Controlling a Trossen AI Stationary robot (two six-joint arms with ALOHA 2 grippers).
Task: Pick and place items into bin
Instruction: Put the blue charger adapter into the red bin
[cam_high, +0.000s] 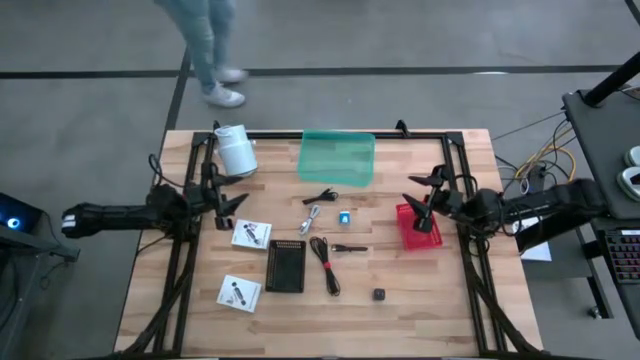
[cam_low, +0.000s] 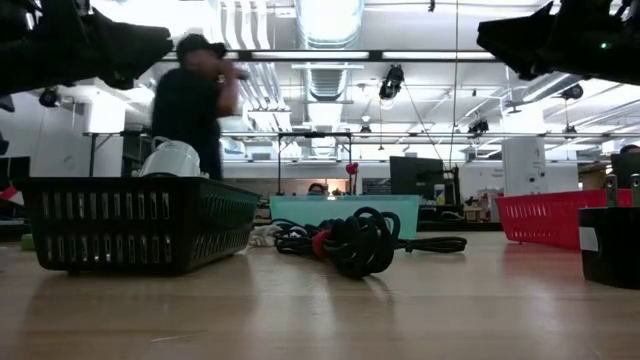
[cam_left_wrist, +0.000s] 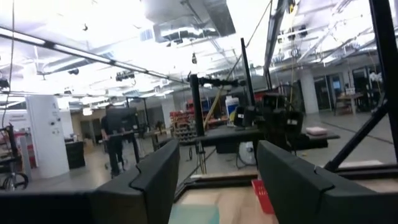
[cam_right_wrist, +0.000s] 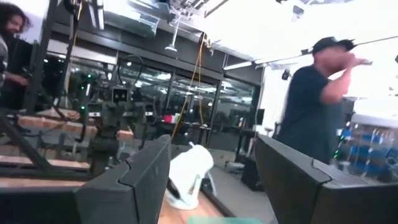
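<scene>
In the high view the items lie mid-table: a thin black cable (cam_high: 320, 196), a short white cable (cam_high: 312, 218), a tiny blue piece (cam_high: 344, 217), a coiled red-black cable (cam_high: 325, 264) (cam_low: 350, 240), a small black cube (cam_high: 380, 294) and two white printed cards (cam_high: 250, 234) (cam_high: 238, 292). A green bin (cam_high: 337, 157) sits at the far edge. My left gripper (cam_high: 232, 205) (cam_left_wrist: 217, 186) hovers open at the table's left, my right gripper (cam_high: 420, 205) (cam_right_wrist: 214, 186) open at the right, above a red bin (cam_high: 418, 230). Both are raised and hold nothing.
A black slotted basket (cam_high: 285, 266) (cam_low: 140, 222) lies near the cards. A white cylindrical roll (cam_high: 236, 150) stands at the far left. Black frame rails (cam_high: 180, 270) run along both table sides. A person (cam_high: 210, 50) (cam_low: 200, 110) walks beyond the far edge.
</scene>
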